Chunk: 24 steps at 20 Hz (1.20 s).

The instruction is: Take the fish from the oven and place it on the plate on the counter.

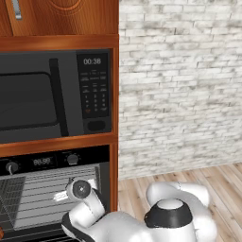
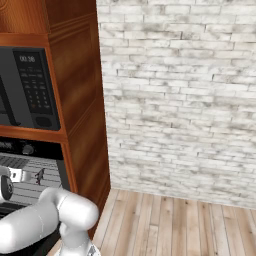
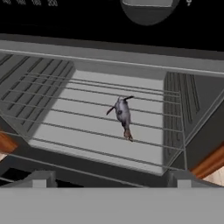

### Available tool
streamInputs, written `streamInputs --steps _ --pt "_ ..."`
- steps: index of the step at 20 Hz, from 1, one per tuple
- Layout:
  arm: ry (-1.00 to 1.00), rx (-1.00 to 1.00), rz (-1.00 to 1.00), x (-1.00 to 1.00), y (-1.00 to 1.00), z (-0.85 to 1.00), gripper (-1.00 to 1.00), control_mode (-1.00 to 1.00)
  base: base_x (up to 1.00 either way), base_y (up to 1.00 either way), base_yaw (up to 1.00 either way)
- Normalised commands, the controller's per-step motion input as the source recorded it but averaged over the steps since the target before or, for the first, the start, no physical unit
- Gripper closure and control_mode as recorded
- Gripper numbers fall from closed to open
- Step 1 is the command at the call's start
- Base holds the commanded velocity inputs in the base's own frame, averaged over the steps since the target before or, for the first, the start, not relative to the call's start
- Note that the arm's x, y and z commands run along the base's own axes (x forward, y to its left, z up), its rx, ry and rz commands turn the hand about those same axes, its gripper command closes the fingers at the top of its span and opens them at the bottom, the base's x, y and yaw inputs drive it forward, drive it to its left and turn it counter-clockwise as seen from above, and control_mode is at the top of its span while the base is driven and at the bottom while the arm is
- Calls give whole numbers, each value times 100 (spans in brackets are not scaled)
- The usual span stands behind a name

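Note:
The fish (image 3: 123, 114), small and grey with a reddish tail, lies on the wire rack (image 3: 87, 131) inside the open oven (image 1: 42, 162). In the hand view it is near the middle of the rack, head toward the back wall. My gripper (image 3: 112, 180) hangs open just outside the oven's front edge and looks in at the fish. Its fingertips (image 3: 41, 177) stand wide apart with nothing between them, well short of the fish. My arm (image 1: 87, 208) reaches from the base toward the oven mouth. The plate and the counter are out of view.
A grey-black microwave (image 1: 47, 99) with a keypad sits in the wooden cabinet (image 2: 75, 75) above the oven. A white brick wall (image 1: 179, 85) and a wood floor (image 2: 175, 225) lie to the right. The oven's side walls and rack rails hem in the fish.

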Motion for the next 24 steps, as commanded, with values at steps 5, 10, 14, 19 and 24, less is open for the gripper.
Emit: streamInputs --steps 5,10,14,19,24 --pt "-31 0 0 21 0 -46 -100 -100 0 0 0" --pt "-19 0 0 8 -1 -18 -100 -100 0 0 0" --pt "-2 0 0 2 -19 0 -100 -100 0 0 0" --pt "0 1 0 8 -20 0 -100 -100 0 0 0" --pt "12 5 0 28 -26 0 -100 -100 0 0 0"
